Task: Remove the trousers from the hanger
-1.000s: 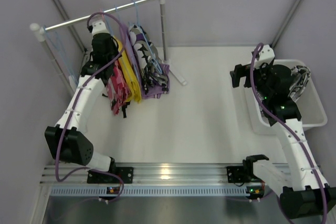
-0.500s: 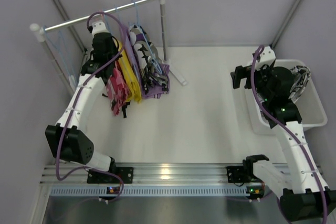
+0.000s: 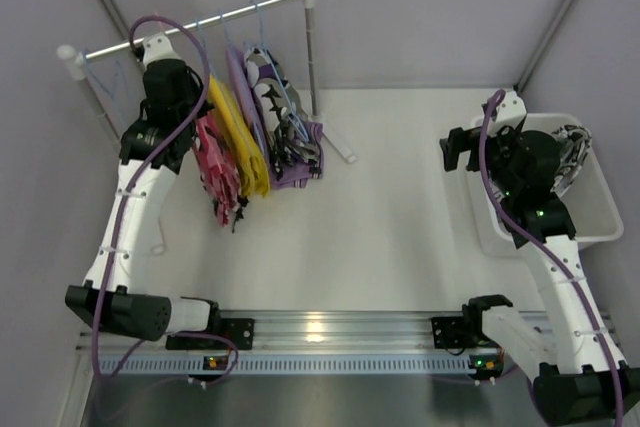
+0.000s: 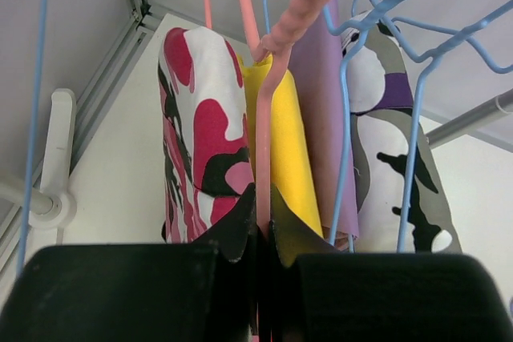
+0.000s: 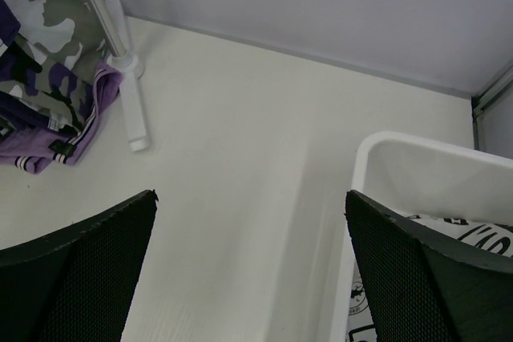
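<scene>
The left arm (image 3: 125, 217) is stretching up and away from its base toward the far left. The left gripper (image 4: 263, 234) is pointing forward, its 2 fingers (image 4: 160, 294) pressing together on the thin wire of the pink hanger (image 4: 298, 12) running between them. The right arm (image 3: 560, 267) is standing folded on the right side, elbow bent, and the right gripper (image 5: 252, 278) is aiming toward the far left with its 2 fingers (image 5: 76, 270) spread wide, gripping nothing.
</scene>
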Controlling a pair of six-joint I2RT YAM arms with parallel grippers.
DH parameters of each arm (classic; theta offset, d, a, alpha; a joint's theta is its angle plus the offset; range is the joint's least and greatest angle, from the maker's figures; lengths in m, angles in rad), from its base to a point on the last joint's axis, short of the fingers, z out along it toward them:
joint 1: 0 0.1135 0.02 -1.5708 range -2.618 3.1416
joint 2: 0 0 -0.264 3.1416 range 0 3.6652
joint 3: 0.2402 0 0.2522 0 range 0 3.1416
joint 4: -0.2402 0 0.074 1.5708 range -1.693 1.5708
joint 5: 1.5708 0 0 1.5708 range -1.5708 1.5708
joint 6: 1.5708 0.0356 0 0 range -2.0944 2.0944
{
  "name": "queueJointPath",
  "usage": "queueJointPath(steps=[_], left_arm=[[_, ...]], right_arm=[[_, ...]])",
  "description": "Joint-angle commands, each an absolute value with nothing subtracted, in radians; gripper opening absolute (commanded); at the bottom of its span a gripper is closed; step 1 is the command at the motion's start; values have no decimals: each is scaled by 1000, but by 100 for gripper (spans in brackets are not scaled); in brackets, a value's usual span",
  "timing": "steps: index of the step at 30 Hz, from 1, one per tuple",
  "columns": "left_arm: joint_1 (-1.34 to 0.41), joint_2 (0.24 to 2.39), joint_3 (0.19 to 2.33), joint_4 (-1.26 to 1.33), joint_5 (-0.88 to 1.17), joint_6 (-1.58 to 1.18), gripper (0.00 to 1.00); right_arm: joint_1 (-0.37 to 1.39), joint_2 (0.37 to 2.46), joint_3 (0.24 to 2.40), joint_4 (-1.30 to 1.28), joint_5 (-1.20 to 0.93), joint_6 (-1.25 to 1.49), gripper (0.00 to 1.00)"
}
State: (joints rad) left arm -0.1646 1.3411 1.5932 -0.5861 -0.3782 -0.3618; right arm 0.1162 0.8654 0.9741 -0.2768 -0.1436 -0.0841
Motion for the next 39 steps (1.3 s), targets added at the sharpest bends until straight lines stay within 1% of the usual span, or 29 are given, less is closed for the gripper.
queueJointPath(steps=[1, 8, 14, 17, 21, 26, 29, 35, 39], left_arm=[[-166, 1267, 1693, -567, -377, -387, 0], [-166, 1192, 1689, -719, -290, -449, 0], [-166, 1049, 1550, -750, -235, -449, 0], [-166, 944, 1476, -744, -155, -445, 0], [-166, 862, 1428, -779, -71, -445, 0], [-166, 732, 1342, -850, 99, -425, 0], [-166, 686, 1338, -876, 203, -407, 0], [-166, 652, 1344, -893, 415, -376, 0], [-166, 667, 1344, -906, 619, -365, 0]], right_arm=[[133, 845, 976, -218, -150, -75, 100], [133, 842, 976, -218, -152, -80, 99], [133, 842, 977, -219, -155, -78, 99], [133, 836, 973, -221, -156, -81, 99], [133, 827, 971, -230, -155, -84, 99], [133, 801, 963, -241, -150, -80, 99], [133, 792, 959, -252, -150, -80, 100], [133, 782, 965, -268, -149, -74, 99], [133, 776, 971, -278, -147, -75, 99]])
